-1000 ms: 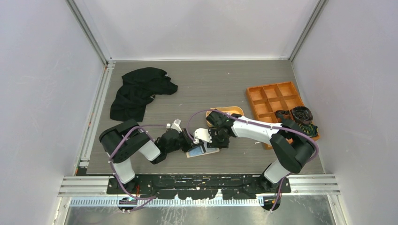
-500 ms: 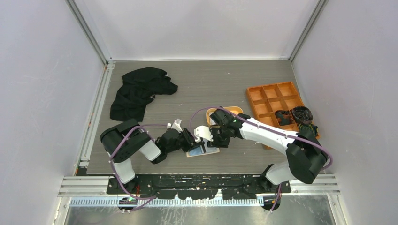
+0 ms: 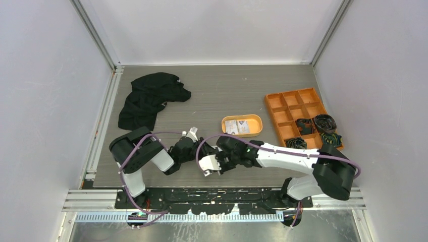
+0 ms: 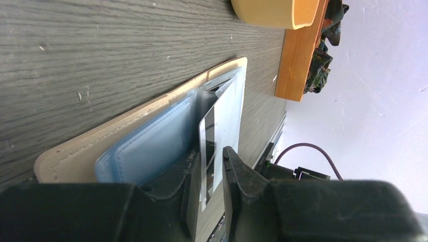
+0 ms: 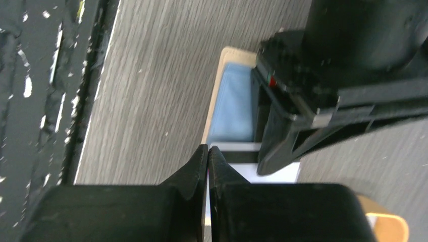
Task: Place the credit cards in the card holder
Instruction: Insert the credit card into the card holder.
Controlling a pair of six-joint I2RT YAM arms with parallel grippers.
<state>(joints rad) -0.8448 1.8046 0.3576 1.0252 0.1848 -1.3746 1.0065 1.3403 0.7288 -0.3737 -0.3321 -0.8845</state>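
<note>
**Top view.** Table (image 3: 227,85), grey wood grain. Black cloth (image 3: 151,98) bunched at far left. Orange oval tray (image 3: 258,126) at mid-table with pale cards (image 3: 236,126) lying in it. To its right is an orange box (image 3: 291,98) with compartments; the near-right ones hold dark coiled items (image 3: 323,123), the far ones are bare. Both arms reach inward and meet near the front edge, in front of the tray. Left gripper (image 3: 198,151) comes in from the left. Right gripper (image 3: 208,167) comes across from the right, just beside it. What lies beneath them is hidden here, and neither jaw state can be read from this view.

**Left wrist.** Wallet (image 4: 126,121) lies open and flat on the table, beige rim around the outside, pale blue pockets facing up. One card (image 4: 216,131), white with a dark stripe, lies tilted over the pockets. Its near end sits between the left fingers (image 4: 242,181), which are closed down to a narrow slot on it. Whether its far end is inside a pocket I cannot tell. Tray and box edge show beyond, well apart from the wallet.

**Right wrist.** Right fingers are pressed fully together with nothing between them, tips over the wallet's near edge. The left gripper body sits on the blue pockets to the right. Frame is blurred.
</note>
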